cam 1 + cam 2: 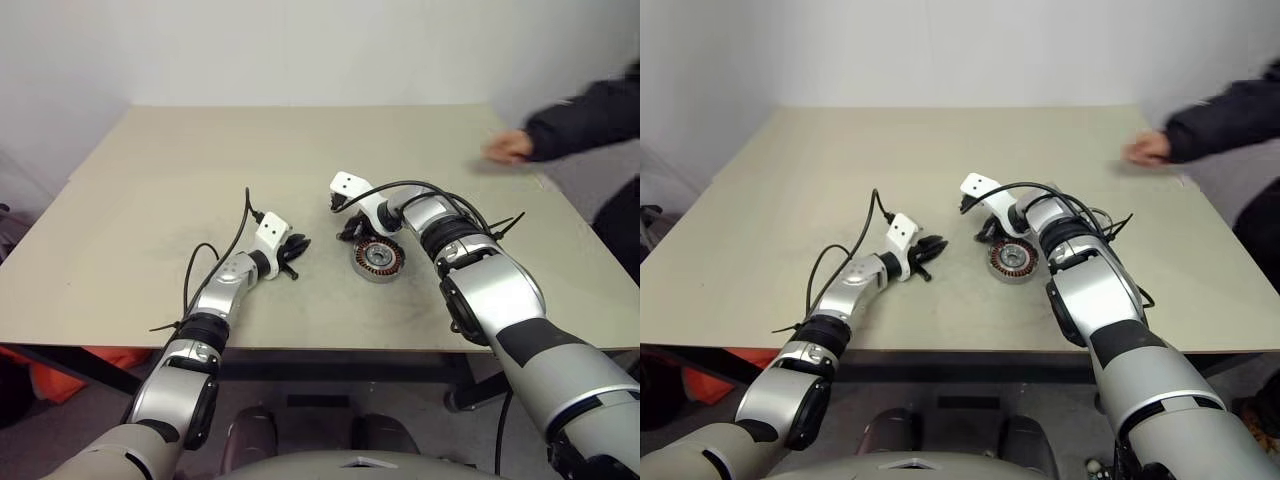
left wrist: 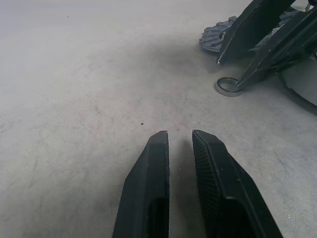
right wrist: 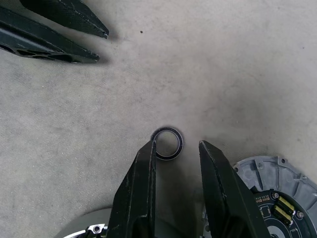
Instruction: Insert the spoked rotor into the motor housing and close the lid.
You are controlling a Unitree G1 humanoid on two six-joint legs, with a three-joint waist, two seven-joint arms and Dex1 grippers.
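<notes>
On the table [image 1: 150, 200], the left gripper [image 1: 296, 247] rests with fingers nearly together, holding nothing. At its three o'clock sits the housing [image 1: 378, 260], coils showing. The right gripper [image 3: 177, 145], jaws slightly apart and empty, hovers over a small ring [image 3: 167, 143]. A person's hand [image 1: 508, 147] reaches in at two o'clock.

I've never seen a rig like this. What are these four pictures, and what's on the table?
It is a humanoid robot with two arms, each ending in a black two-fingered gripper. Two pictures look down from its head; the other two look along each wrist's fingers. On the table lie a motor housing with copper coils, a grey notched lid and a small ring. The left gripper and right gripper hold nothing, fingers slightly apart; the ring lies just off the right one's tips. A person's hand reaches in at the far side.
</notes>
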